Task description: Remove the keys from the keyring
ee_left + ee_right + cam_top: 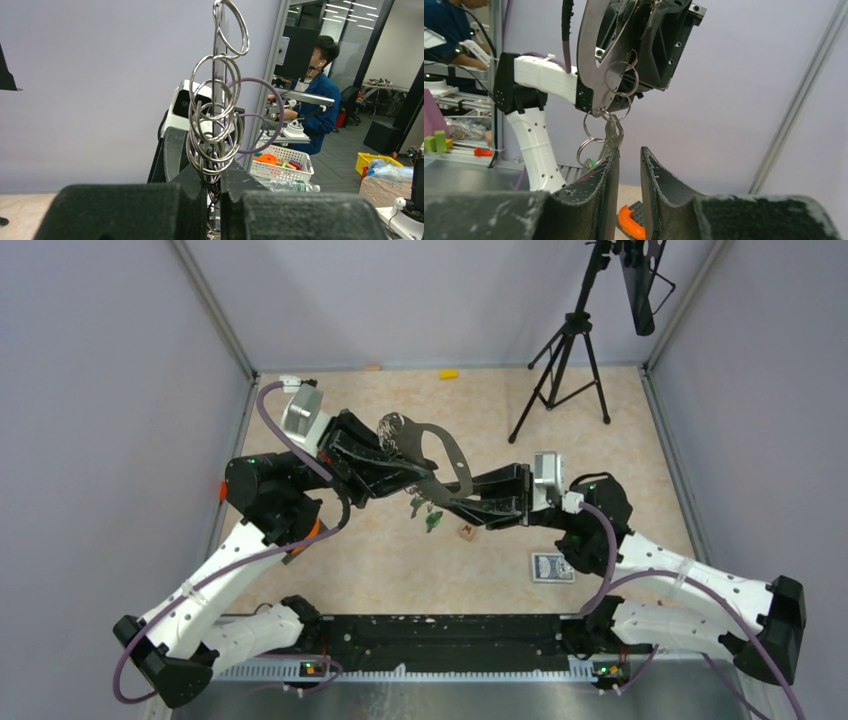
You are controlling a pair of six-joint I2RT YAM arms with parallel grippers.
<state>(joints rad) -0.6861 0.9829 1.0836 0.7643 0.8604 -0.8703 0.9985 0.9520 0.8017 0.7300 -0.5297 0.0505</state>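
Right wrist view: with left tool (215,192) pinching keyring (591,55) aloft above the table (400,570), nudge slightly spread, empty right tool (629,165) around dangling keys (614,140); close on one, draw off slowly.

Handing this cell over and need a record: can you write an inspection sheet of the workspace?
Surface: beige mottled table.
Job's things: keyring held in the air; keys hang from it on small rings, one green-headed.
Clutter: brown cube, blue card box, yellow piece at the far edge.
Grippers: left gripper shut on the keyring; right gripper open beside the keys.
Cables: purple cables run along both arms.
Surroundings: grey walls, black tripod, a person in blue outside the cell.
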